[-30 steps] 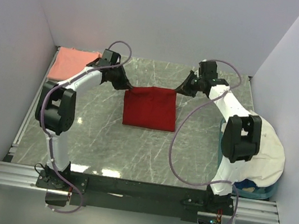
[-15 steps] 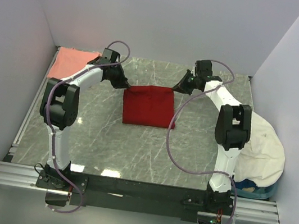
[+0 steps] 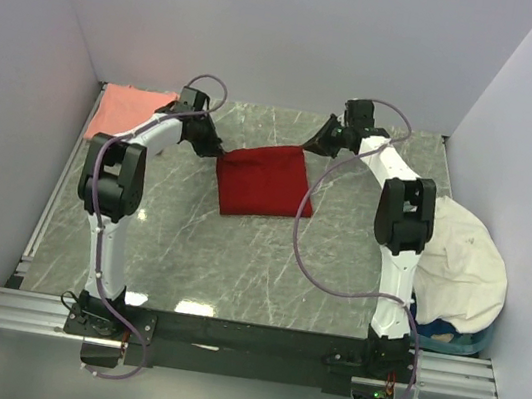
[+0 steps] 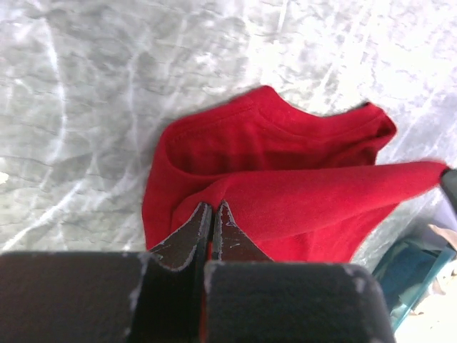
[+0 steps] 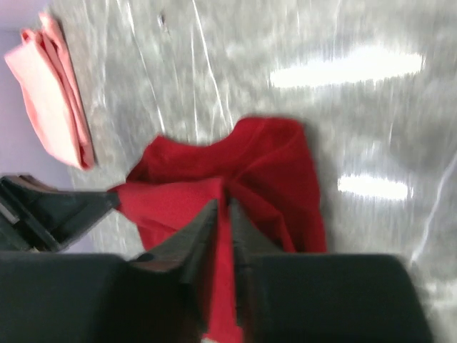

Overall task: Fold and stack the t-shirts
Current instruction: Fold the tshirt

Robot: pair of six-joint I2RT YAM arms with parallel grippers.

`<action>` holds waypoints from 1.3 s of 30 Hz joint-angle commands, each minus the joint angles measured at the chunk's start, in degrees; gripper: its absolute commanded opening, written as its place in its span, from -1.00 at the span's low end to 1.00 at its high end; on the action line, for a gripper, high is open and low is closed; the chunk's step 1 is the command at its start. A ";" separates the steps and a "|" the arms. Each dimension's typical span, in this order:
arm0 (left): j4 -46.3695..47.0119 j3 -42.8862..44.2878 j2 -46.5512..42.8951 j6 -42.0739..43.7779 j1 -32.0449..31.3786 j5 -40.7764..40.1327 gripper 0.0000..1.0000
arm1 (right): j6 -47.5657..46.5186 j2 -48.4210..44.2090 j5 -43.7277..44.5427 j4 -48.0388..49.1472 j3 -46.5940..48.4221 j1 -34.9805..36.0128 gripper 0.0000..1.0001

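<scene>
- While left gripper [image 4: 213, 207] pinches red t-shirt [image 3: 264, 181], jaws pressed together, right gripper [image 5: 223, 206] straddles its cloth, slightly parted; cannot tell if gripping.
- Salmon-pink t-shirt [image 3: 126, 109] folded, far-left corner.
- White cloth [image 3: 463, 266] heaped at right edge.

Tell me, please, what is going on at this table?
Two robot arms are handling a folded red shirt on the table. The left gripper is pinched shut on one far corner, and the right gripper has the other corner between its fingers, with that edge lifted and stretched between them. A folded pink shirt lies at the table's far left corner.
</scene>
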 commanded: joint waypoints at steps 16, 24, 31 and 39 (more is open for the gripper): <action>5.37 -8.08 -14.70 -0.16 -2.48 -4.98 -0.32 | -6.38 -16.32 7.01 0.24 -10.11 1.77 -0.24; 6.69 -6.16 -7.59 -1.13 -5.12 -3.49 -0.80 | -5.50 -16.34 8.59 2.79 -14.51 10.92 -0.31; 5.82 -0.62 1.19 0.01 -1.88 -2.79 -0.82 | -4.88 -14.04 9.82 5.16 -18.89 15.67 -0.33; 9.33 -5.45 1.47 -1.04 0.77 0.55 -0.80 | -4.97 -13.61 13.16 6.57 -25.49 17.95 -0.33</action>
